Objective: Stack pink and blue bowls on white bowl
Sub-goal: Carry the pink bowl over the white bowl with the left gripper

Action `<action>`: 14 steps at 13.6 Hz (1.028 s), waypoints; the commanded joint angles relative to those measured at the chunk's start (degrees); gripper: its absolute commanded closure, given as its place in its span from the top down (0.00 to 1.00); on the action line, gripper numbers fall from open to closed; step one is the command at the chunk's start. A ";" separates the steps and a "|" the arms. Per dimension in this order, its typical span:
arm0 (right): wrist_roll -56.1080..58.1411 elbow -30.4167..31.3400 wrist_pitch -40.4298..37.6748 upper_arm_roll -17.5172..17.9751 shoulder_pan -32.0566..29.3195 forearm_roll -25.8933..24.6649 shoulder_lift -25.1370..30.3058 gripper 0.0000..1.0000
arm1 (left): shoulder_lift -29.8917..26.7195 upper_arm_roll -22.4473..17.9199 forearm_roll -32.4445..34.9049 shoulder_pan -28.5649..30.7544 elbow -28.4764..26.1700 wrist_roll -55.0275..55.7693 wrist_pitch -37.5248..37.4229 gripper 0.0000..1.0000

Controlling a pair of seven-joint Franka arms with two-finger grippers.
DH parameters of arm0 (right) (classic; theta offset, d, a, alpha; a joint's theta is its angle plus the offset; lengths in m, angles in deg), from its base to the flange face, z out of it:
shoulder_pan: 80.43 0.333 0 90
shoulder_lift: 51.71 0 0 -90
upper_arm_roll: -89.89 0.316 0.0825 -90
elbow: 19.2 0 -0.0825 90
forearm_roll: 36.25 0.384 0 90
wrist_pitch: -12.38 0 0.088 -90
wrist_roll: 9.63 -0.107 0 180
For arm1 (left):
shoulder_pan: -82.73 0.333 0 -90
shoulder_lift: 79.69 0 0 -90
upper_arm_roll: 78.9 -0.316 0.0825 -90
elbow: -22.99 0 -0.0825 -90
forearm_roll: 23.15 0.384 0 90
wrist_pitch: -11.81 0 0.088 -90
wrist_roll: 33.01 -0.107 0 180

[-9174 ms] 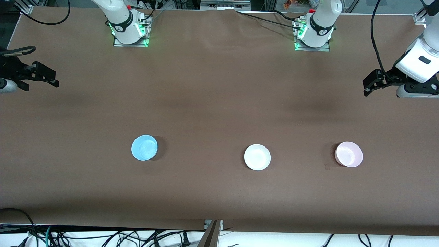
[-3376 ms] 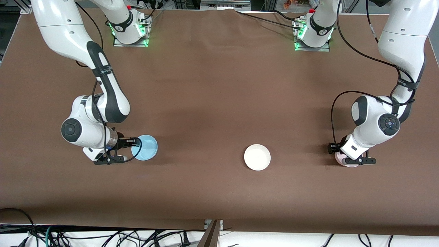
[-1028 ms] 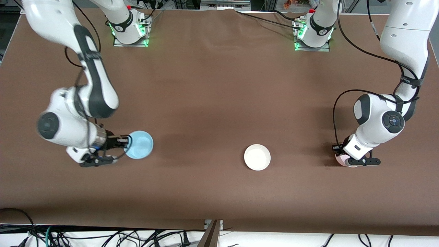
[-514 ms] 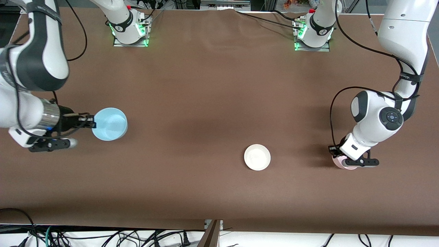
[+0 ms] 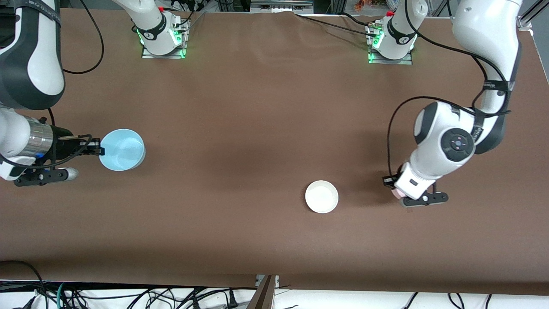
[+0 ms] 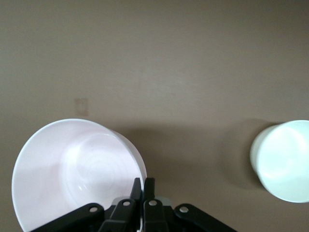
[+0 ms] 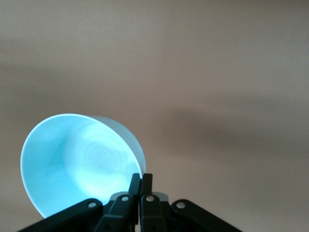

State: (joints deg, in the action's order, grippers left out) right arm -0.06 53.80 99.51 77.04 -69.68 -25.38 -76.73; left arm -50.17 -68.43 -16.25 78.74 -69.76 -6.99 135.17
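The light blue bowl (image 5: 123, 150) (image 7: 77, 164) hangs tilted above the table at the right arm's end. My right gripper (image 5: 98, 149) (image 7: 140, 178) is shut on its rim. The pale pink bowl (image 6: 72, 169) is pinched by its rim in my shut left gripper (image 6: 143, 181). In the front view the left wrist hides all of the pink bowl (image 5: 397, 193) but a sliver. The white bowl (image 5: 321, 196) (image 6: 282, 159) sits alone on the table, a short way from the pink bowl toward the right arm's end.
The brown table cover (image 5: 257, 128) is bare between the blue bowl and the white bowl. Both arm bases (image 5: 163, 38) (image 5: 390, 43) stand along the table edge farthest from the front camera. Cables (image 5: 128, 296) lie below the edge nearest to it.
The right gripper has lifted the blue bowl and carried it toward the right arm's end of the table. The left gripper has moved the pink bowl toward the white bowl.
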 commanded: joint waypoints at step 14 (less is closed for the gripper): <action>0.88 -0.23 -2.14 0.28 -0.46 0.29 0.49 0.00 | 14.41 -1.94 6.90 -18.33 21.45 39.01 -6.29 0.00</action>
State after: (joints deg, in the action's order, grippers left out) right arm 0.96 53.82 98.31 77.10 -70.09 -25.36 -76.74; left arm -39.76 -69.12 -10.84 61.75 -55.31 28.47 131.14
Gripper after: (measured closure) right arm 0.978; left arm 0.974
